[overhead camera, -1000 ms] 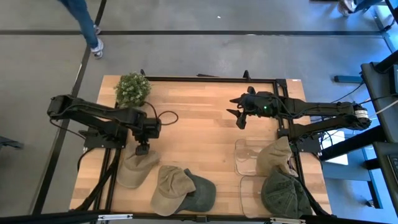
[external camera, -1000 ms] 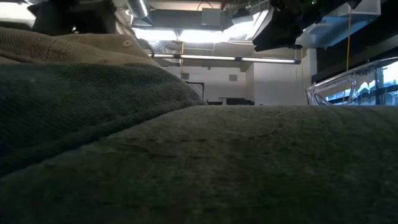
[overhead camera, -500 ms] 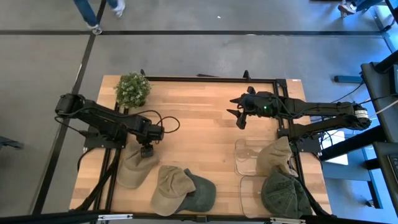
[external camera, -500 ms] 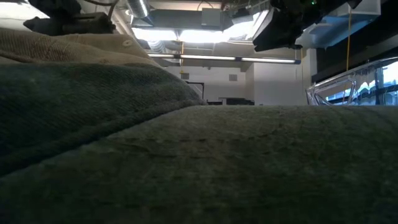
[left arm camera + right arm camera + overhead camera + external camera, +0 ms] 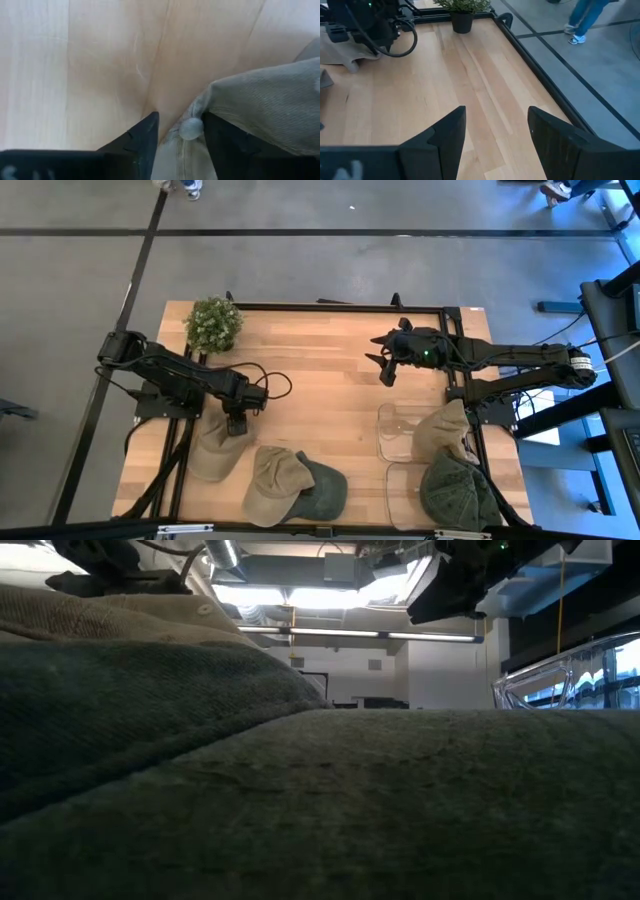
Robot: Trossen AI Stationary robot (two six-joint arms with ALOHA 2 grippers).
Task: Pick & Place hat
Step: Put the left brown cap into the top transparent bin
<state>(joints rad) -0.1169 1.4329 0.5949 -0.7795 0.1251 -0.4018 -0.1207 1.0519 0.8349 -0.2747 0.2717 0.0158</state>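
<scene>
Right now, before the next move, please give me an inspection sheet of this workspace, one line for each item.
Surface: wooden table, bare in the middle.
Job's things: tan hat under the left arm; two more hats overlapping at the near edge; two hats on clear trays at the right.
Clutter: potted plant at the far left corner.
Grippers: left pincer open around the tan hat's edge; right pincer open, raised, empty.
Cables: black loop on the left arm.
Surroundings: person's feet on the floor.

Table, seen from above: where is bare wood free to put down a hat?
Free: the middle, between the plant, the right gripper and the clear trays. Crowded: the near edge with three hats, where the left gripper works.
</scene>
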